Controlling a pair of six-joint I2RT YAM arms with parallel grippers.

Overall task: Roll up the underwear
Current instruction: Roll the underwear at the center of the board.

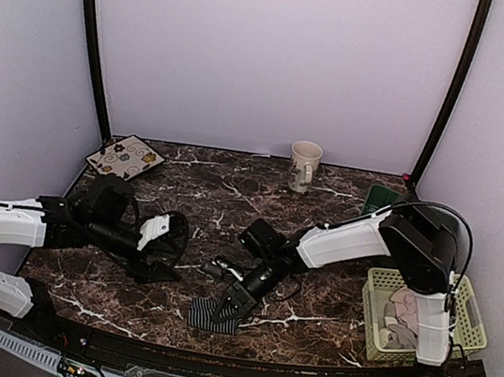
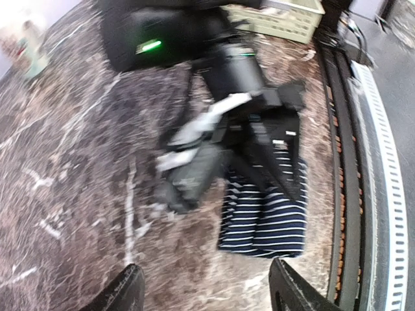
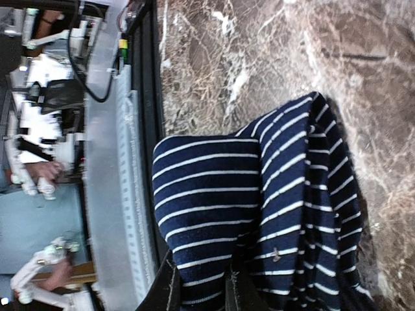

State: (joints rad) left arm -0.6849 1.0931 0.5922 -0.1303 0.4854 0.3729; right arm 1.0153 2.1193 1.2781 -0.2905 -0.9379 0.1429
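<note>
In the top view, the right gripper [image 1: 235, 304] covers part of the striped underwear [image 1: 207, 316], and the right arm [image 1: 428, 314] hides part of the pink underwear [image 1: 398, 310] in the basket [image 1: 472, 316]. The left wrist view is motion-blurred; the mug [image 2: 29, 39] is a smear. In the right wrist view, the bottom edge cuts off the fingers [image 3: 167, 288]; I cannot tell whether the jaws pinch the cloth.

Soft even light, left wrist view motion-blurred, other views sharp, faint shadows
</note>
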